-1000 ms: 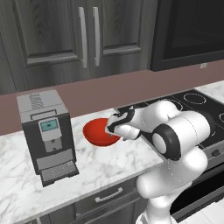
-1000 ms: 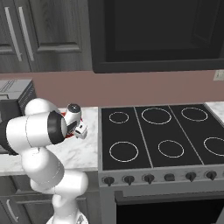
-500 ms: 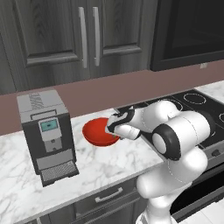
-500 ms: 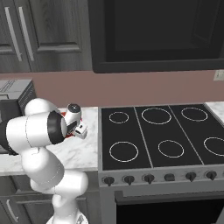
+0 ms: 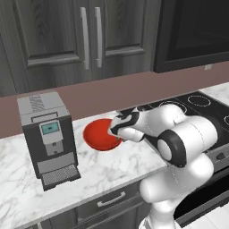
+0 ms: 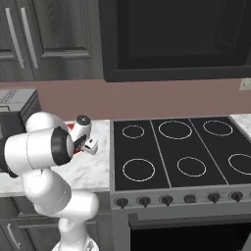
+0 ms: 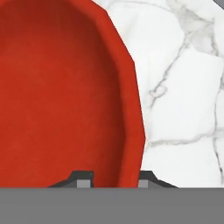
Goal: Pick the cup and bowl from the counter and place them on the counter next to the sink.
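The red bowl (image 5: 100, 134) sits on the white marble counter (image 5: 112, 167), between a coffee machine and the stovetop. My gripper (image 5: 115, 130) reaches down over the bowl's right rim. In the hand view the bowl (image 7: 65, 87) covers the left half and the counter (image 7: 183, 87) the right. There my gripper (image 7: 114, 178) has one dark fingertip inside the bowl and one outside, closed in on the rim wall. A sliver of the bowl (image 6: 69, 126) peeks out behind my arm in the right base view. The cup and the sink are out of view.
A grey coffee machine (image 5: 47, 134) stands left of the bowl. The black stovetop (image 6: 181, 147) with white ring burners lies to its right. Dark wall cabinets (image 5: 89, 36) hang above, over a brown backsplash.
The fingers have closed from wide open onto the bowl's rim. Arm and bowl have shifted slightly.
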